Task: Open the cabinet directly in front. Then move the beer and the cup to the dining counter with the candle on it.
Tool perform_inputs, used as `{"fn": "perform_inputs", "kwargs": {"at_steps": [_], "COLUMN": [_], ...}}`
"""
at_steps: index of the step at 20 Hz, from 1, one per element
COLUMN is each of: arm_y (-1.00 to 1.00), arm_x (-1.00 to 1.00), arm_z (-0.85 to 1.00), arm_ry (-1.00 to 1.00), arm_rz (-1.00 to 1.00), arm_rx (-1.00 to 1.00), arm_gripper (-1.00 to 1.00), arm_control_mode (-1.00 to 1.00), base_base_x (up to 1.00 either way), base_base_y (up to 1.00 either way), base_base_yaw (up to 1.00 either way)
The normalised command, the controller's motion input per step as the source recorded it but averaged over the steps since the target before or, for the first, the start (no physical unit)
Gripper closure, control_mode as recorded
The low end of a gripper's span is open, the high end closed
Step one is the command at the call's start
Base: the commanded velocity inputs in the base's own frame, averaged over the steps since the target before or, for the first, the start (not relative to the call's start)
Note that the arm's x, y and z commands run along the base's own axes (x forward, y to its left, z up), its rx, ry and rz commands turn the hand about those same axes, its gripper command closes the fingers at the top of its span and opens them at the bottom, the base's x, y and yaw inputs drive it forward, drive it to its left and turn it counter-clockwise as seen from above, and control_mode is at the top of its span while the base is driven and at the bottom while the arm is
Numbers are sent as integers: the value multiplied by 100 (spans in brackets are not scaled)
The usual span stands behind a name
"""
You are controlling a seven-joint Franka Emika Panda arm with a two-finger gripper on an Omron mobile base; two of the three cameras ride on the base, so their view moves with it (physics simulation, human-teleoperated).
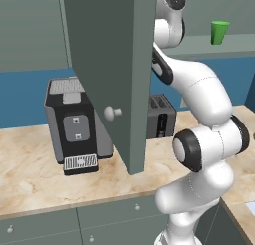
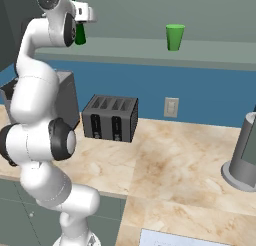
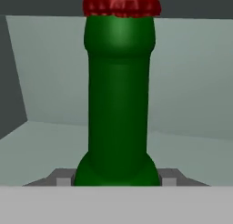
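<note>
Left base view – cabinet: the grey-green flat cabinet door (image 1: 112, 74) with one round pale knob stands swung open, in front of the black coffee machine (image 1: 74, 124) and the dark toaster (image 1: 162, 115) on the beige marble worktop (image 1: 30, 179).
Left base view – cup: the small bright green tapered cup (image 1: 219, 32) stands upright on the cabinet shelf, right of the white arm.
Right base view – beer: the slim dark green glass bottle (image 2: 80, 35) stands on the same shelf, just beside the hand, well apart from the cup (image 2: 175, 37).
Right base view – gripper: the gripper (image 2: 82, 17) is at the bottle's neck.
Hand view – beer: the bottle's neck (image 3: 119, 95) with red cap is upright, very close to the camera.
Hand view – fingers: the grey fingertips (image 3: 61, 177) show on both sides of the bottle's shoulder – whether they press it, I cannot tell.
</note>
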Motion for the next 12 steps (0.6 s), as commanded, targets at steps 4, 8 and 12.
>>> {"fn": "perform_inputs", "kwargs": {"at_steps": [4,8,12], "arm_y": [0,0,-2], "arm_x": [-64,-94,-100], "arm_z": [0,0,0], "arm_ry": [-16,-18,-14], "arm_rz": [0,0,0], "arm_rx": [0,0,0], "arm_gripper": [100,100,100], "arm_control_mode": [-100,-100,-100], "base_base_x": [0,0,0], "base_base_y": [0,0,0], "base_base_yaw": [0,0,0]}}
